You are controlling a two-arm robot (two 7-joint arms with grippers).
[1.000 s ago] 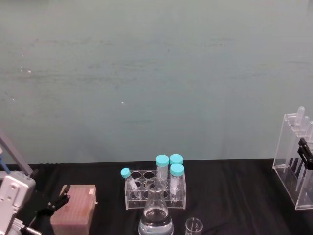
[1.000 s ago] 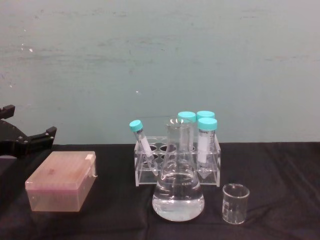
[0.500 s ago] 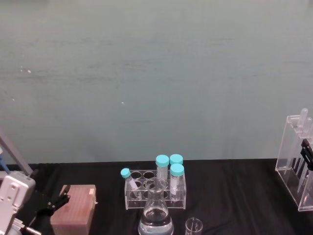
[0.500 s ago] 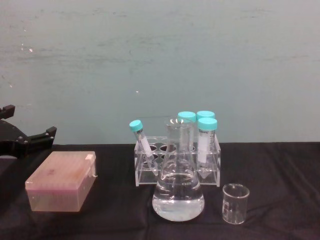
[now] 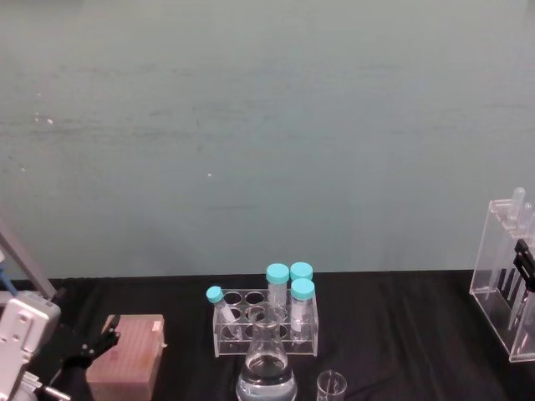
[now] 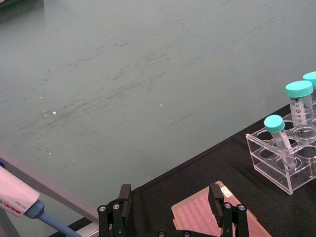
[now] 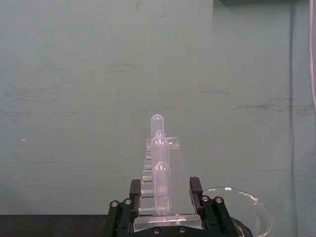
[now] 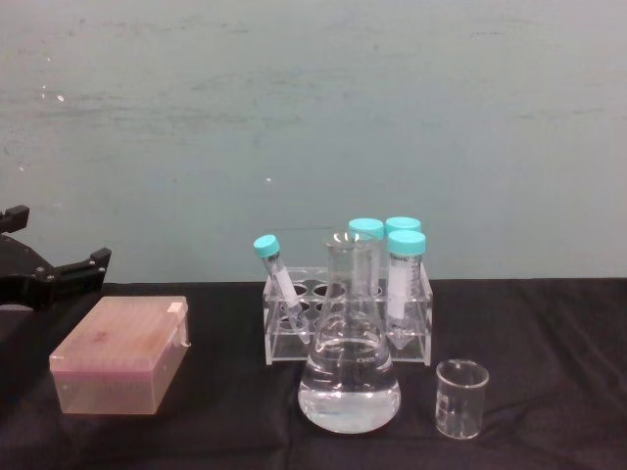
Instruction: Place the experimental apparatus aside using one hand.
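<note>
The tall clear acrylic rack (image 5: 504, 280) with long test tubes stands at the table's far right edge. My right gripper (image 5: 525, 263) is shut on it. In the right wrist view the rack (image 7: 160, 148) sits between the black fingers (image 7: 134, 191) of that gripper (image 7: 163, 190). I cannot tell if its base touches the cloth. The conical flask (image 8: 349, 370) with clear liquid stands front centre, also in the head view (image 5: 267, 369). A small beaker (image 8: 460, 397) stands to its right. My left gripper (image 8: 59, 269) hangs open at the far left, apart from the glassware.
A low rack (image 8: 348, 305) with several blue-capped tubes stands behind the flask. A pink tip box (image 8: 122, 354) lies at the left, beside the left gripper (image 6: 170, 197). A pipette (image 6: 19, 197) is near it. A round glass rim (image 7: 243, 210) shows by the right gripper.
The tall rack in my right gripper has shifted slightly rightward and down at the table's edge. The left arm and the other glassware have not moved.
</note>
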